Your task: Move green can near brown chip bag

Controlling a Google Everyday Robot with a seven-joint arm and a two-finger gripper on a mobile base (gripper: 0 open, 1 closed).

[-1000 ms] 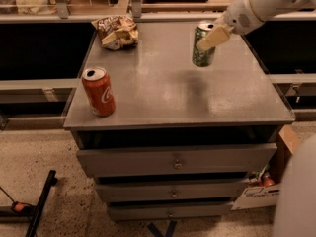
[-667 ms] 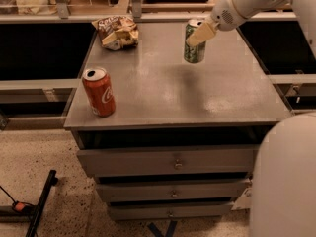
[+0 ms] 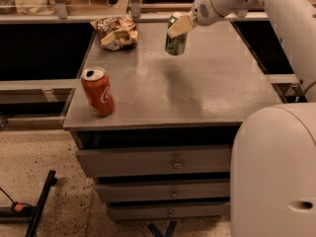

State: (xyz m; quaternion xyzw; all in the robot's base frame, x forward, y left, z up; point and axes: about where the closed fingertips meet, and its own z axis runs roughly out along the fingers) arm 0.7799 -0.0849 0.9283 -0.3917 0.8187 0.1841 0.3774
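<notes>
The gripper [image 3: 177, 26] clamps the green can [image 3: 175, 43] by its upper half, holding it tilted above the back of the grey cabinet top [image 3: 207, 98], near but apart from the brown chip bag [image 3: 116, 32]. The drawers [image 3: 158, 164] below are shut, their contents hidden. Since a moment earlier the can has travelled toward the bag; the red can [image 3: 98, 91] has not moved.
</notes>
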